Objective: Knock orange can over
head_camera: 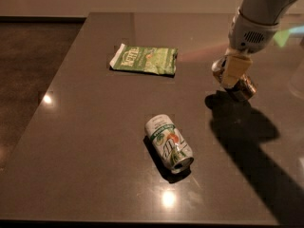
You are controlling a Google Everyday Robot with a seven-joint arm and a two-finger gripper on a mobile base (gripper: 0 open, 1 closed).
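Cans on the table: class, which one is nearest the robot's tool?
The orange can, on the right of the table, right at the tool. The white-and-green can lies on its side mid-table, well apart from the tool.

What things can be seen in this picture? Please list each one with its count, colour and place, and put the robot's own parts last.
Flat stone-like table top: one, dark grey-brown, fills most of the view.
Crinkled foil snack bag: one, green with pale print, lying flat on the far middle of the table.
White-and-green metal soda can: one, lying on its side near the table's middle, open end toward the camera.
Small orange-brown metal can: one, silver top rim, tilted, at the right of the table, partly hidden by the gripper.
Floor: dark brown, left of the table.
Robot arm: one, white-grey, coming in from the upper right.
Gripper: one, tan, right at the orange-brown can.
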